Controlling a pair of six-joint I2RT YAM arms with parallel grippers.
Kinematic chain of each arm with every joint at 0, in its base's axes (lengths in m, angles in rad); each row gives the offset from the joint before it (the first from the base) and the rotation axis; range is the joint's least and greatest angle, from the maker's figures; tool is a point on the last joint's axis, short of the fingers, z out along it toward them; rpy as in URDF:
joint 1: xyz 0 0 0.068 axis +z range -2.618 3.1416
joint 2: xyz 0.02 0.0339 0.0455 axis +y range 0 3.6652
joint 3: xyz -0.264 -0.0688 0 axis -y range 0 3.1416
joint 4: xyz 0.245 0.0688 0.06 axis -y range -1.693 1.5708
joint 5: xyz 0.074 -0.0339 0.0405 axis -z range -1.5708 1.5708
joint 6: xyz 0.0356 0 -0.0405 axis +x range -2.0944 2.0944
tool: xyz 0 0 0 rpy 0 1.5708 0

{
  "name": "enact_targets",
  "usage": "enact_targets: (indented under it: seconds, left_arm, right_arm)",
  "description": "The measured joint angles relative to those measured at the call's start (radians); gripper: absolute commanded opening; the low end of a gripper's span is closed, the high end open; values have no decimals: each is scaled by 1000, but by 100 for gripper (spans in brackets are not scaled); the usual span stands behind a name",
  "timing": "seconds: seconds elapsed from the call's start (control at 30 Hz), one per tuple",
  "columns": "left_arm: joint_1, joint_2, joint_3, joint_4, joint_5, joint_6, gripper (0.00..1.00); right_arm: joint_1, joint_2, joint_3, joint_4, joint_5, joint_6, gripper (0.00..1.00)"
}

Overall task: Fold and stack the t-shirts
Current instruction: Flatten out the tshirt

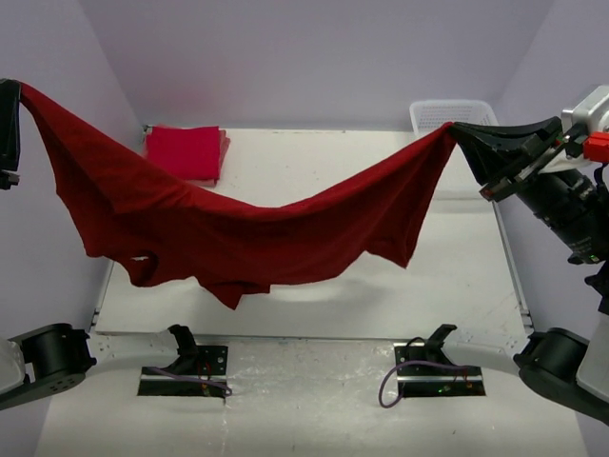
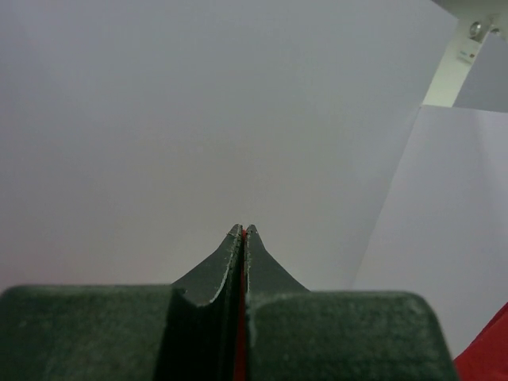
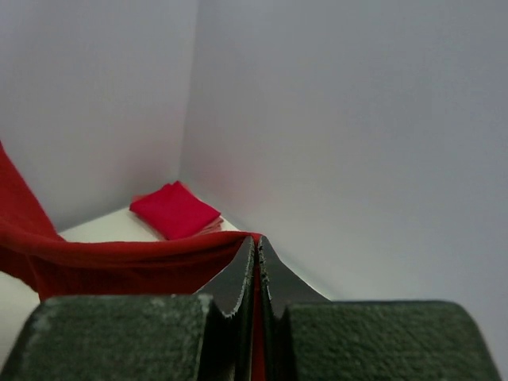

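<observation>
A dark crimson t-shirt [image 1: 238,228] hangs stretched in the air between my two grippers, sagging in the middle above the table. My left gripper [image 1: 13,105] at the far left edge is shut on one end of it; a red sliver of cloth shows between its jaws [image 2: 241,233]. On the right, my right gripper [image 1: 461,133] is shut on the other end, with cloth pinched between its jaws [image 3: 255,240] and the t-shirt [image 3: 111,262] trailing off to the left. A folded bright red t-shirt [image 1: 186,152] lies at the table's far left corner, also seen as a folded t-shirt [image 3: 175,209] from the right wrist.
A white lattice basket [image 1: 440,114] stands at the far right corner, partly behind the right gripper. Grey walls close in the table [image 1: 314,152] on three sides. Two black mounts with cables [image 1: 190,367] [image 1: 428,371] sit at the near edge.
</observation>
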Motion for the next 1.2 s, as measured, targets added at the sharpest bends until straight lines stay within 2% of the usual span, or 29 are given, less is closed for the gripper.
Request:
enact_targets:
  seconds: [0.23,0.47,0.67,0.93,1.2]
  left_arm:
    - [0,1,-11,14,139,-3,0]
    - [0,34,-31,69,199,0,0]
    - [0,142,19,137,206,56,0]
    - [0,281,24,201,143,174,0]
    - [0,248,11,173,167,169,0]
  right_arm:
    - [3,-43,-3,-13,-142,0,0]
    - [3,-108,-14,9,-190,-8,0]
    - [3,-108,-54,109,-135,-57,0]
    - [3,37,-3,168,21,-151,0]
    - [3,48,-3,142,18,-148,0]
